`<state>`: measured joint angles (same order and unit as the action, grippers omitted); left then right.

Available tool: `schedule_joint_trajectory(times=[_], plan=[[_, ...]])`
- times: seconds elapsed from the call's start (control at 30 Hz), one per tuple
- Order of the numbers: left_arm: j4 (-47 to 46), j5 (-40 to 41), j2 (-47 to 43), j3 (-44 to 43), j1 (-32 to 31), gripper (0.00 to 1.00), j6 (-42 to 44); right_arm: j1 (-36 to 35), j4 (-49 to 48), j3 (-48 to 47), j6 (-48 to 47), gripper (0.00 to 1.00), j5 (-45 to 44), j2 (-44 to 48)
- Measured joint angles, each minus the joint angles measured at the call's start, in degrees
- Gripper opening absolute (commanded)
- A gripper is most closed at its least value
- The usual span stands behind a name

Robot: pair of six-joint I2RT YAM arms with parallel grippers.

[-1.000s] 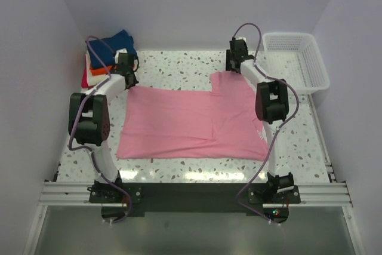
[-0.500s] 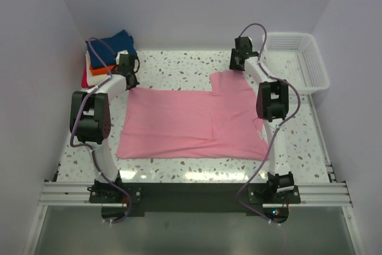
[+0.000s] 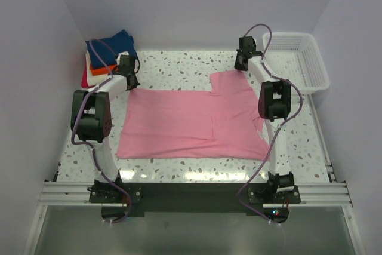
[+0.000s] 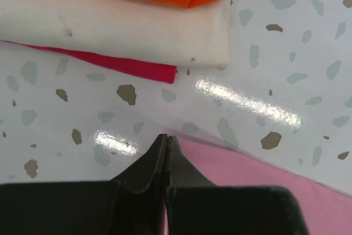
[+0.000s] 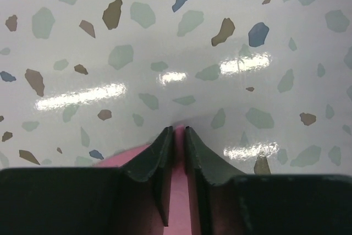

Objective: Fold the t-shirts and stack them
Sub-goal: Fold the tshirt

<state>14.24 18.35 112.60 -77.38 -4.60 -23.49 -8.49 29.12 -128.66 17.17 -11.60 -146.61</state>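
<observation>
Two hands: left hand is pinched shut, pink shirt just beside it; right hand, almost shut, squeezes its edge.

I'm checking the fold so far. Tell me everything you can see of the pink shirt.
The pink shirt is plain, soft cloth, spread flat on the speckled table, with one part jutting out at the far right. Faint creases cross its right half. The left gripper is shut just beside its far left corner, the right gripper pinches its far right edge.
</observation>
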Motion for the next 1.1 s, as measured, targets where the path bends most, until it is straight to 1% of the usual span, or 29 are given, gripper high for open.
schedule_joint_trajectory(times=[0.2,0.37,0.57,0.6,0.63,0.73,0.8,0.83,1.1], plan=[[-0.57,-0.31,0.02,0.0,0.0,0.0,0.02,0.04,-0.17,0.96,2.16,0.01,3.52,0.76],[-1.36,-0.98,0.02,-0.09,0.09,0.0,0.04,0.26,0.04,4.07,3.72,0.0,6.67,2.91],[-1.49,-1.75,0.02,-0.42,0.11,0.0,0.04,1.16,-0.35,10.45,5.55,0.0,9.66,9.79],[-1.51,-1.9,0.02,-0.42,0.2,0.0,0.04,1.84,-0.94,13.38,6.12,0.0,10.1,14.56],[-1.51,-1.92,0.02,-0.42,0.22,0.0,0.02,1.9,-1.18,13.75,6.23,0.0,10.14,15.58],[-1.44,-2.03,0.02,-0.42,0.48,0.0,-0.09,2.34,-2.99,19.06,6.75,0.0,10.38,20.94],[-1.42,-2.03,0.02,-0.42,0.7,0.0,-0.35,2.49,-4.02,24.55,7.41,0.0,10.93,25.59],[-1.38,-2.03,0.02,-0.42,0.79,0.0,-0.59,2.51,-3.93,25.33,7.52,0.0,10.95,26.27],[-0.66,-1.68,-0.57,0.26,1.18,0.0,-1.75,2.51,-6.58,43.71,10.86,0.0,11.67,40.57]])
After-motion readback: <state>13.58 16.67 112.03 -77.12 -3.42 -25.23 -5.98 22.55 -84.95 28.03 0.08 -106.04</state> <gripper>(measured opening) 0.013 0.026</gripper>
